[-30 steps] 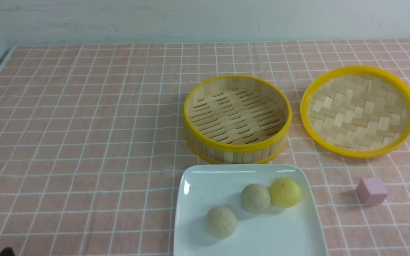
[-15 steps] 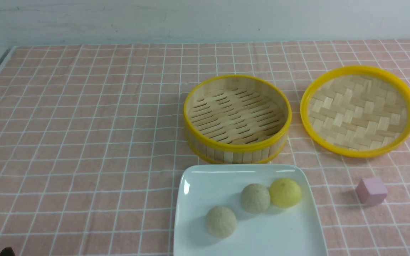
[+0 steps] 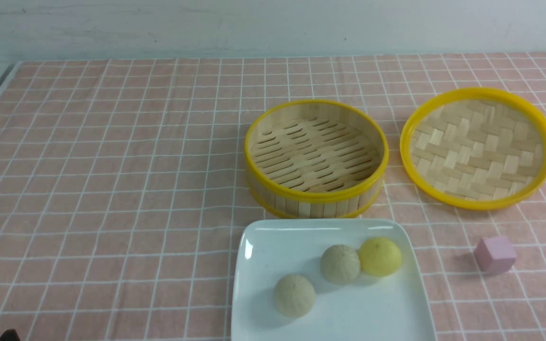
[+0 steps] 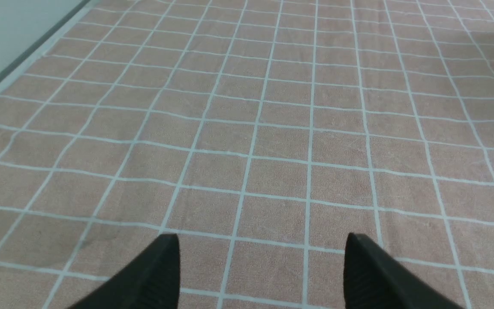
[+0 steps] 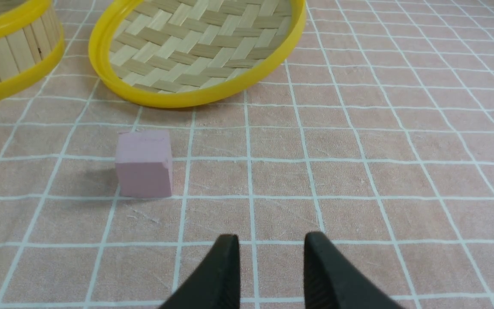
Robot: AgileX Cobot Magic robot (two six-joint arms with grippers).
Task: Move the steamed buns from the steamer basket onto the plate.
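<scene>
text: none readable | labels: none | numbers: none | signs: none

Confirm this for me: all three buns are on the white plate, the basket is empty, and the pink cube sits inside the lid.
Wrong about the cube. It sits on the cloth, apart from the lid, as the front view shows. The three buns are on the plate, and the basket is empty.

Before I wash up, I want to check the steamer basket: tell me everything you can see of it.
The steamer basket is a round, deep bamboo tub with a slatted floor, a wall of upright strips and yellow rims at top and bottom. It stands upright and empty on the pink checked cloth, just behind the plate, with its woven lid lying apart at its right. Nothing touches it; no bun is left inside.
</scene>
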